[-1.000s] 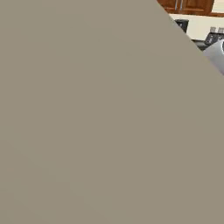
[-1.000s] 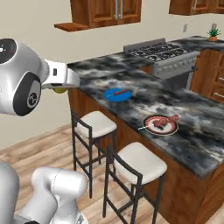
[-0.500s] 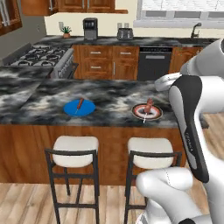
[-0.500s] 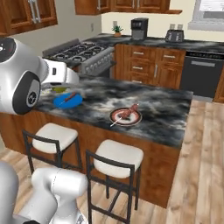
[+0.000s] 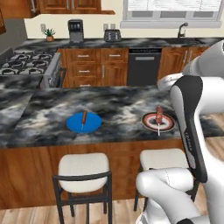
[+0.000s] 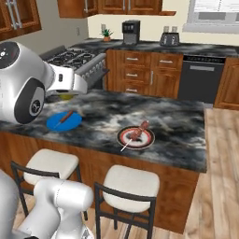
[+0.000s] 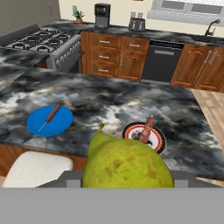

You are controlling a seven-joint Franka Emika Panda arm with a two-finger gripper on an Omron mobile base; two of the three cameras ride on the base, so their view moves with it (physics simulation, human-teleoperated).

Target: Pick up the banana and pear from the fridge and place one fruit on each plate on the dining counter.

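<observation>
Holding: pear sits clamped in the gripper, stem up, short of the dining counter.
Targets: rimmed plate lies just ahead, nearer; blue plate off left.
Obstacle: each plate carries a skewer.

Two white-cushioned stools stand along the lower edge of the left base view, one at lower left and the other just right of centre. A gas stove sits at the upper left. A coffee maker, a small potted plant and a toaster line the back counter near the top. Below it a black dishwasher sits between wood cabinets. A faucet rises at upper right.
</observation>
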